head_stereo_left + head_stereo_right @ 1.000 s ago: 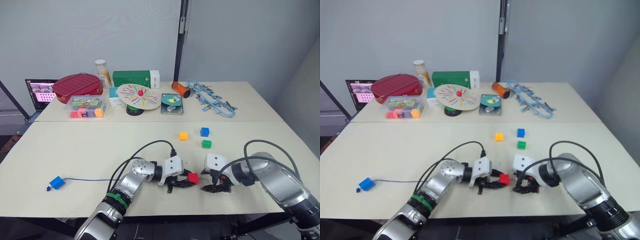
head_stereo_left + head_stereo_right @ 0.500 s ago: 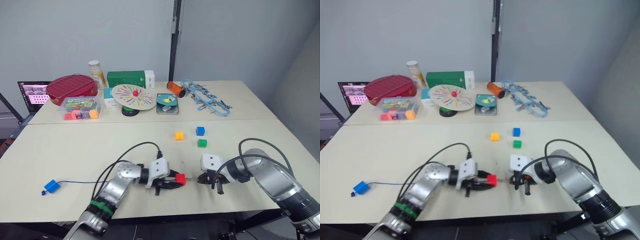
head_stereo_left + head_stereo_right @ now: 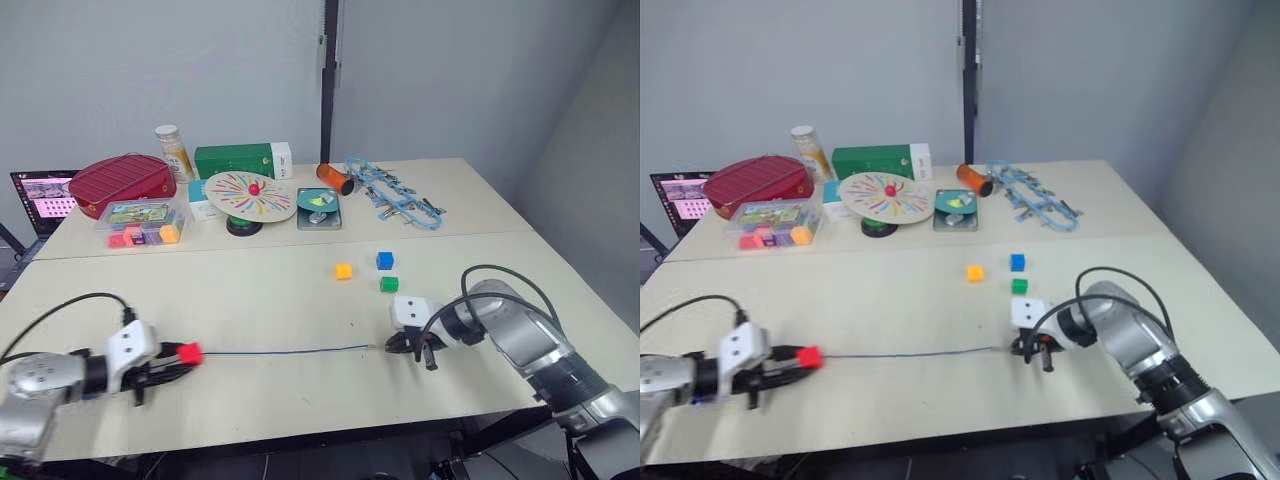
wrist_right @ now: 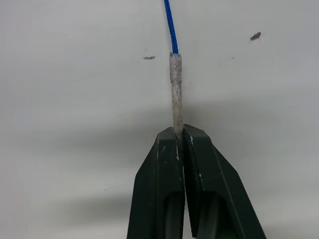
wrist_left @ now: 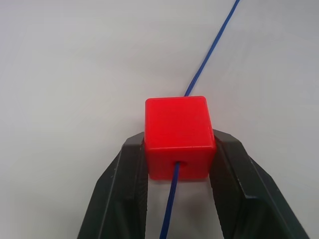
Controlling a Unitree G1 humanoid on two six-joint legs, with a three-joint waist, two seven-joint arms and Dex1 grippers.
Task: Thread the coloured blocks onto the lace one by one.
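My left gripper point(image 3: 170, 360) is shut on a red block point(image 3: 189, 352) at the table's front left. In the left wrist view the lace point(image 5: 209, 55) runs through the hole of the red block point(image 5: 178, 137). The dark-blue lace point(image 3: 290, 351) stretches straight across the table to my right gripper point(image 3: 392, 346), which is shut on the lace's pale stiff tip point(image 4: 176, 89). An orange-yellow block point(image 3: 343, 271), a blue block point(image 3: 385, 260) and a green block point(image 3: 389, 284) lie loose behind the right gripper.
Along the far table stand a red case point(image 3: 115, 182), a clear tray of coloured pieces point(image 3: 140, 220), a bottle point(image 3: 176, 154), a green box point(image 3: 240, 160), a spinner disc point(image 3: 250, 194), a small teal tray point(image 3: 318, 205) and a light-blue chain tangle point(image 3: 395, 195). A laptop point(image 3: 45, 190) sits far left.
My left gripper has pulled the red block far to the left along the lace, which is now drawn straight. The right gripper has closed on the tip. The camera has shifted.
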